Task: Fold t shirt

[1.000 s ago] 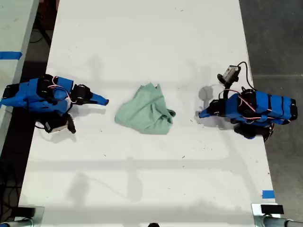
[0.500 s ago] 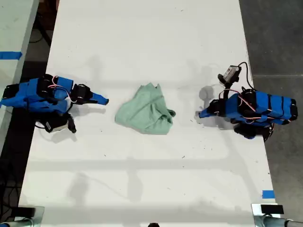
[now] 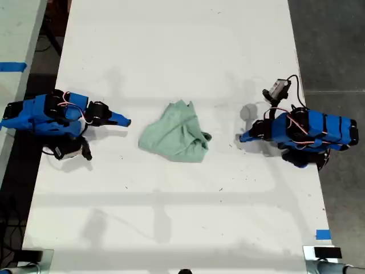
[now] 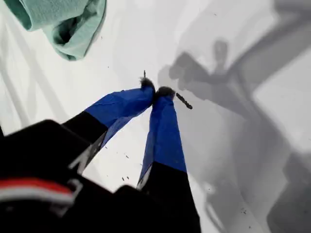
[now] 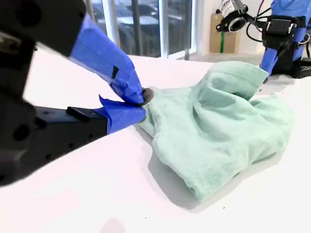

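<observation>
The t shirt (image 3: 175, 136) lies crumpled in a pale mint-green heap in the middle of the white table (image 3: 171, 51). It also shows in the second wrist view (image 5: 223, 126) and at the edge of the first wrist view (image 4: 68, 24). My first gripper (image 3: 242, 137) rests low over the table on the exterior view's right, a short gap from the shirt. Its blue-taped tips (image 4: 155, 92) meet with nothing between them. My second gripper (image 3: 126, 121) sits on the exterior view's left, just short of the shirt's edge. It is also shut on nothing (image 5: 142, 99).
The table's long edges run near both arm bases. A small camera (image 3: 278, 87) with cables sticks out beside the first arm. Blue tape marks sit at the exterior view's left edge (image 3: 12, 66) and lower right (image 3: 323, 234).
</observation>
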`<action>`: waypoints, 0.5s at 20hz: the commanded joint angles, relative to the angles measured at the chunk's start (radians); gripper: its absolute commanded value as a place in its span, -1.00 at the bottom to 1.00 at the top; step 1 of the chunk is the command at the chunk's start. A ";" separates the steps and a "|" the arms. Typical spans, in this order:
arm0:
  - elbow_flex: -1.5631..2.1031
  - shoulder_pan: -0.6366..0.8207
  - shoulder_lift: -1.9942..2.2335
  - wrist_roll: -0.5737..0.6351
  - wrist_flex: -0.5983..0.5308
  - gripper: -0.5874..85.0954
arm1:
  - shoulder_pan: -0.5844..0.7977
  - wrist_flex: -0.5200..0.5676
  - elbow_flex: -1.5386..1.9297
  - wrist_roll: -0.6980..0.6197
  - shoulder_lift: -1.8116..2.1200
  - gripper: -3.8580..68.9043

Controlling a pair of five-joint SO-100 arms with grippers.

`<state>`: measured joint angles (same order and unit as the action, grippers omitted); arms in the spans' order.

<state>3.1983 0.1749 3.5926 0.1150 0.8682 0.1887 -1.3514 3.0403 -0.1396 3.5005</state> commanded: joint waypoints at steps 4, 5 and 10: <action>0.008 0.012 0.006 -0.015 0.014 -0.99 | 0.012 -0.008 0.043 0.017 0.009 -0.83; 0.008 0.012 0.006 -0.015 0.014 -0.99 | 0.012 -0.008 0.043 0.017 0.009 -0.83; 0.008 0.015 0.006 -0.015 0.014 -0.99 | 0.014 -0.009 0.044 0.020 0.009 -0.83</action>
<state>3.1983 0.1749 3.5926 0.1150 0.8805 0.1887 -1.3514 3.0434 -0.1396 3.5005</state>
